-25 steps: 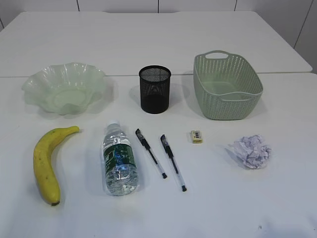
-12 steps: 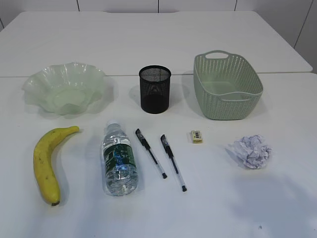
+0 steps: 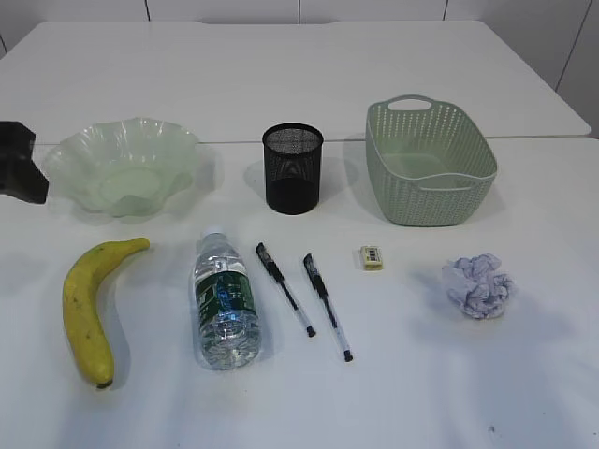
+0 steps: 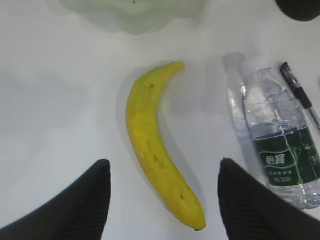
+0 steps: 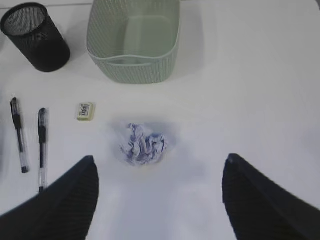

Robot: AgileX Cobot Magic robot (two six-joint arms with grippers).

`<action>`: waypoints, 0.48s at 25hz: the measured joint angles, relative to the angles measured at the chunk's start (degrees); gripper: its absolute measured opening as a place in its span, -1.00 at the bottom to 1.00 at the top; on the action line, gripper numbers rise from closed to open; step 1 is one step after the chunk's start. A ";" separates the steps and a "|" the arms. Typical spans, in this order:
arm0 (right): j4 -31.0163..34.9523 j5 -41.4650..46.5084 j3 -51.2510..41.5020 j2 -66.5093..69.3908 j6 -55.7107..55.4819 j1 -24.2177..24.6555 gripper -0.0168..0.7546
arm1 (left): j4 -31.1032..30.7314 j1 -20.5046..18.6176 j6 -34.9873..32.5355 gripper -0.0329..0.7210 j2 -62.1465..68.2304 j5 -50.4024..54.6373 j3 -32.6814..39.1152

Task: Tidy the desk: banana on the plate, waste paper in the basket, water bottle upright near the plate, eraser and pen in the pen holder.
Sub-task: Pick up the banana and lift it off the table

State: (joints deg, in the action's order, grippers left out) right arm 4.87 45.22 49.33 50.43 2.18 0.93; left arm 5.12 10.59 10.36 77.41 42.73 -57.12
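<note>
A yellow banana [image 3: 86, 309] lies at the front left, below the pale green wavy plate [image 3: 122, 168]. My left gripper [image 4: 163, 161] is open and hovers above the banana [image 4: 155, 150]; a black part of that arm [image 3: 19, 164] shows at the left edge. A water bottle [image 3: 226, 304] lies on its side. Two pens [image 3: 284, 288] [image 3: 327, 306] and a small eraser [image 3: 372, 258] lie in the middle. My right gripper [image 5: 160, 159] is open, high in front of the crumpled paper ball [image 5: 142, 144], which lies at the right [image 3: 478, 286].
A black mesh pen holder [image 3: 293, 168] stands at the back centre. A green woven basket [image 3: 440, 192] stands at the back right, beyond the paper ball. The plate's edge [image 4: 132, 12] and the bottle [image 4: 280, 145] show in the left wrist view.
A black part of the left arm has come into the exterior view at the left edge. The shadow around the paper ball has deepened. The objects lie where they were.
</note>
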 joint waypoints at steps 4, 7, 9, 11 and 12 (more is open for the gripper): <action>2.11 1.00 0.96 4.27 0.00 0.00 0.52 | -1.70 1.08 1.49 0.36 3.66 -0.14 0.00; 3.51 1.25 1.05 6.49 1.67 0.00 0.52 | -6.47 2.84 5.96 0.36 6.69 -1.45 0.00; 3.91 1.34 1.08 7.45 2.58 0.00 0.52 | -9.38 3.26 9.66 0.36 9.11 -2.72 -0.13; 3.99 1.48 1.08 7.98 2.84 0.00 0.52 | -11.30 3.37 13.53 0.36 12.21 -3.78 -0.33; 4.04 1.47 1.08 8.08 2.93 0.00 0.52 | -11.88 3.37 15.03 0.36 13.55 -4.22 -0.33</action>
State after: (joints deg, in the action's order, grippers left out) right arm 8.90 46.70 50.41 58.51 5.11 0.93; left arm -6.76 13.96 25.39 90.95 38.51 -57.45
